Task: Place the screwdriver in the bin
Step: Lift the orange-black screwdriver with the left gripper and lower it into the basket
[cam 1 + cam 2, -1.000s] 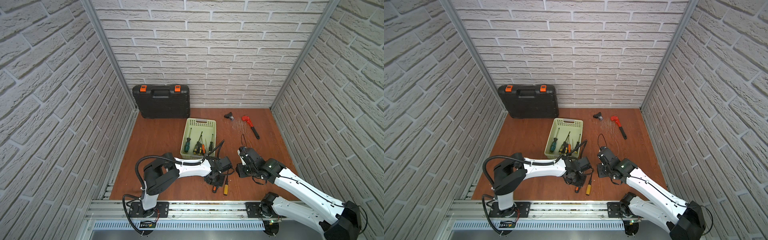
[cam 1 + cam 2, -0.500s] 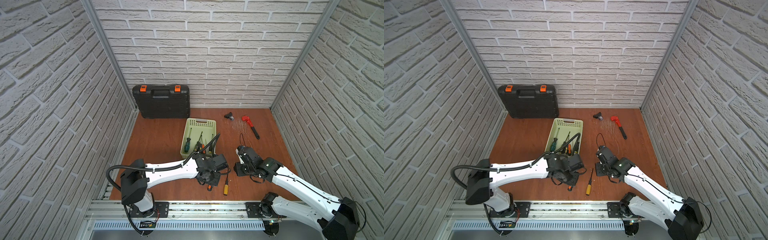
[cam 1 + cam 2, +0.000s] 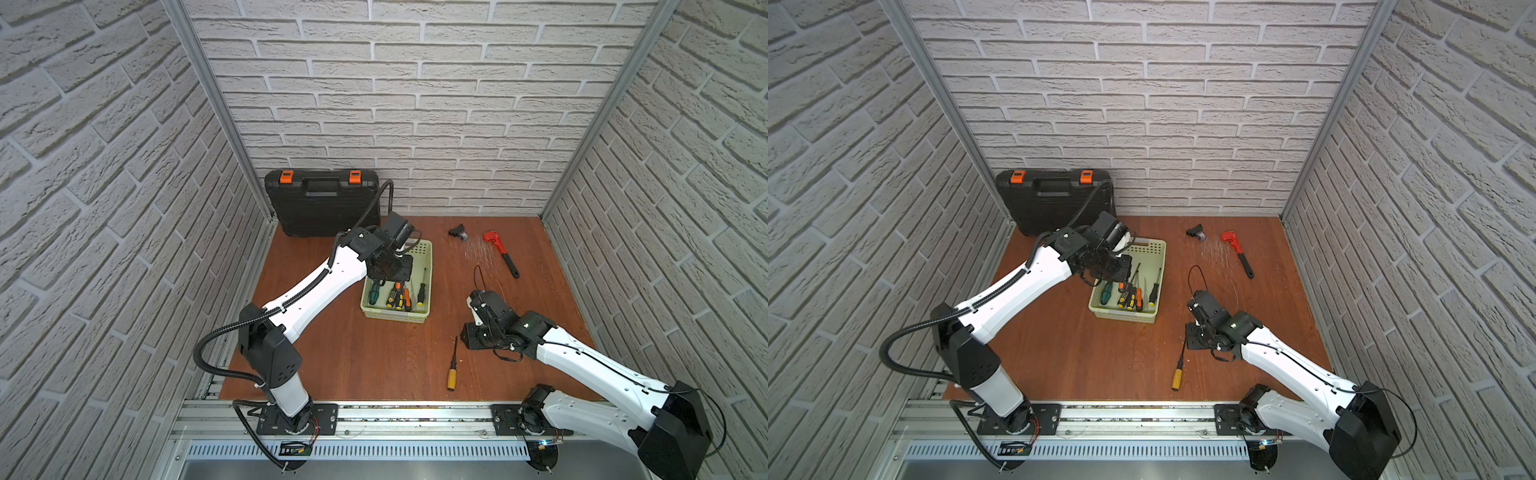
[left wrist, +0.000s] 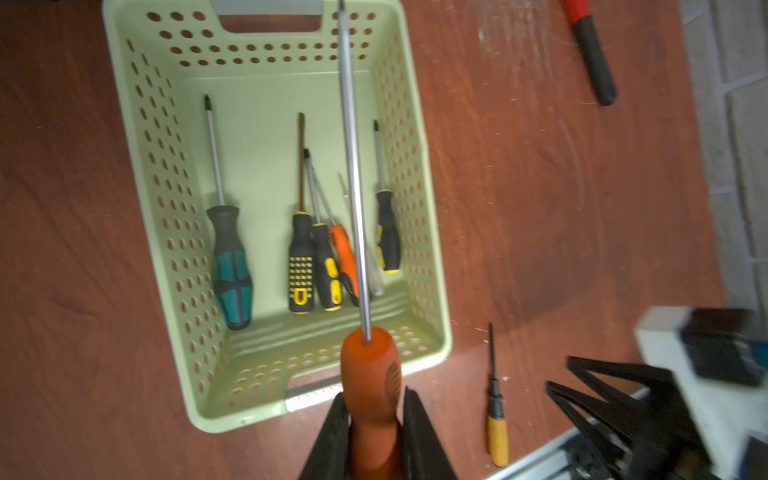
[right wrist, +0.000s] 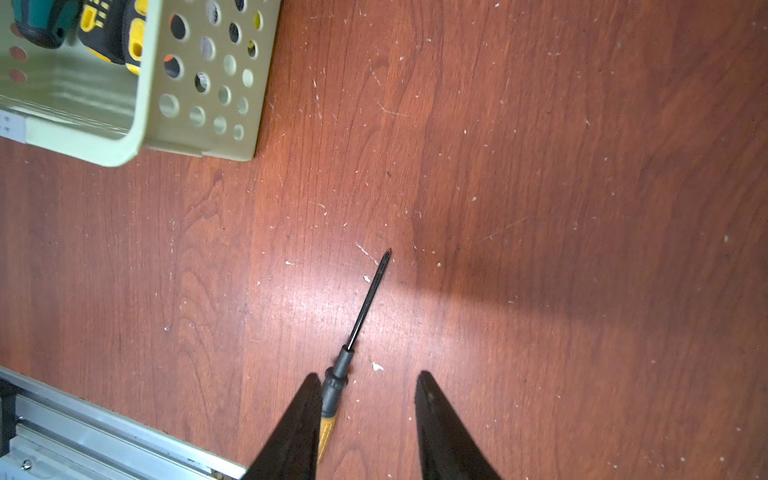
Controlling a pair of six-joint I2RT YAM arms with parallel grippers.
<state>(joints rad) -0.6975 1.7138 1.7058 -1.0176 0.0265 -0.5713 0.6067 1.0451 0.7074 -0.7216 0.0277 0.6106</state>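
My left gripper is shut on the orange handle of a screwdriver, whose long steel shaft reaches out over the bin. In both top views this gripper hangs above the pale green bin, which holds several screwdrivers. A yellow-handled screwdriver lies on the table near the front. My right gripper is open just above it, and one finger hides part of the handle.
A black toolcase with orange latches stands against the back wall. A red pipe wrench and a small black part lie at the back right. The aluminium rail borders the table's front edge. Brick walls close in three sides.
My left gripper has lifted the orange screwdriver off the table near the front and carried it back over the bin. The right arm has hardly moved.
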